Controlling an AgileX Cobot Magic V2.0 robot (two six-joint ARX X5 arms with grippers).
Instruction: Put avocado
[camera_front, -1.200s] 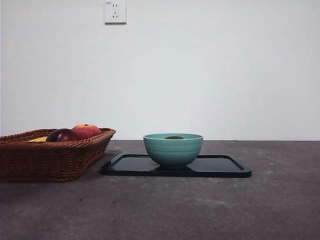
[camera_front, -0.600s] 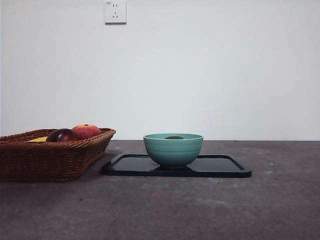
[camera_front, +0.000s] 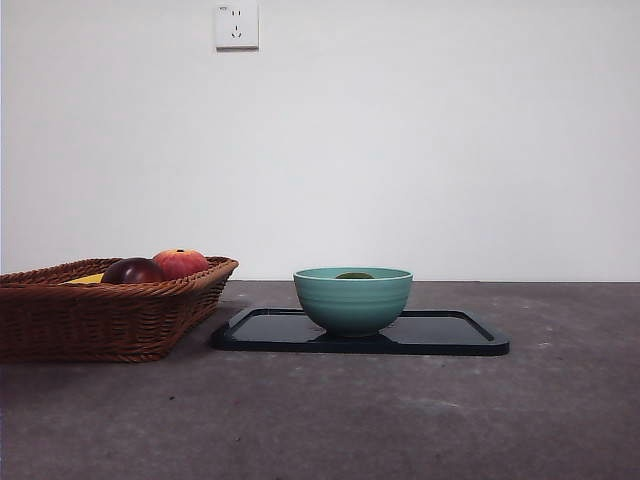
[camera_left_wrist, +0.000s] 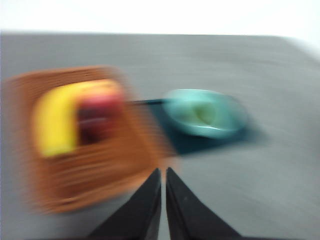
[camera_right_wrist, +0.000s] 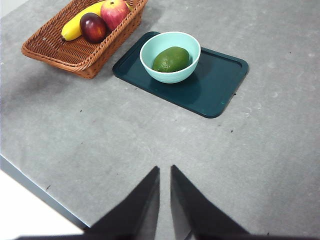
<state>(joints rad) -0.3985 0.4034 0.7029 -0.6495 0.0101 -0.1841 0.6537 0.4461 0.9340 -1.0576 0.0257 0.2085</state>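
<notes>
We find the dark green, smooth oval avocado (camera_right_wrist: 171, 59) lying inside the pale teal ceramic bowl (camera_right_wrist: 170, 56), which stands on the dark teal rectangular tray (camera_right_wrist: 220, 80) on the grey worktop (camera_right_wrist: 150, 135). From the front only a sliver of the avocado (camera_front: 354, 275) shows above the bowl's rim (camera_front: 352, 299). Just beside the tray sits the brown woven wicker basket (camera_right_wrist: 75, 50), holding a yellow banana (camera_right_wrist: 80, 22), a dark maroon round fruit (camera_right_wrist: 92, 27) and a red-orange round fruit (camera_right_wrist: 114, 12).

Neither arm is at the fruit. The right gripper (camera_right_wrist: 165, 172) hangs well apart from the tray, high over bare worktop, its jaws drawn almost together with only a thin slit between them and nothing held. The left gripper (camera_left_wrist: 163, 175) looks down on basket and bowl from above (its picture is badly smeared, so we trust only the broad shapes), and its jaws likewise stand closed on nothing.

We judge the placing step finished: the avocado rests in the bowl with no gripper touching it. What remains, as we read it, is only for both arms to settle clear of the worktop. Should any further move be wanted, it calls for keeping well away from the bowl so that nothing is nudged.
</notes>
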